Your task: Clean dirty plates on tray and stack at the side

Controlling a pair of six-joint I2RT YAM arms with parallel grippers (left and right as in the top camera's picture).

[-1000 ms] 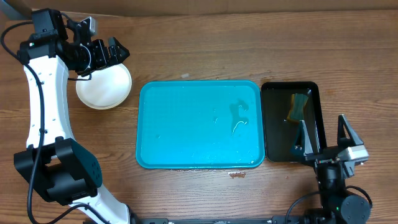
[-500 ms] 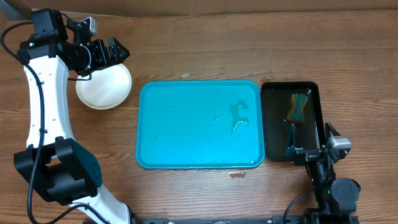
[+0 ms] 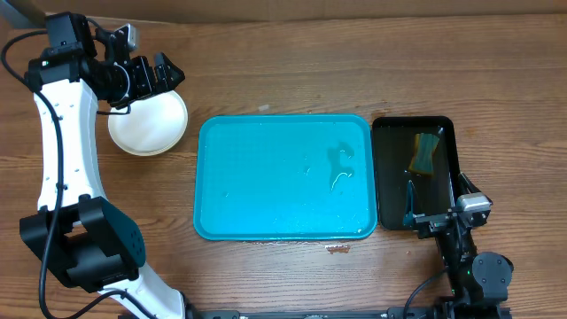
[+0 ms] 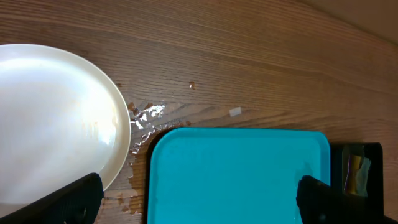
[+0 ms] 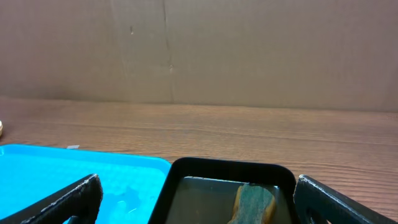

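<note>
A white plate (image 3: 148, 126) lies on the wood left of the turquoise tray (image 3: 283, 177). I cannot tell whether other plates lie under it, and no lime-green rim shows. The tray holds no plates, only water streaks. My left gripper (image 3: 164, 73) hovers open and empty over the plate's far edge. In the left wrist view the plate (image 4: 53, 124) is at left, the tray (image 4: 236, 177) is below, and the gripper (image 4: 202, 202) is open wide. My right gripper (image 3: 440, 216) hovers at the front right, open and empty (image 5: 205, 208).
A narrow black tray (image 3: 394, 177) right of the turquoise tray holds water and a green-yellow sponge (image 3: 426, 151), which also shows in the right wrist view (image 5: 254, 202). Water drops (image 4: 144, 115) and crumbs lie on the wood between the plate and the tray. A cardboard wall stands behind.
My right arm has drawn back and folded down toward the front edge, its fingers now pointing level toward the back. The left arm, plate and trays have not moved.
</note>
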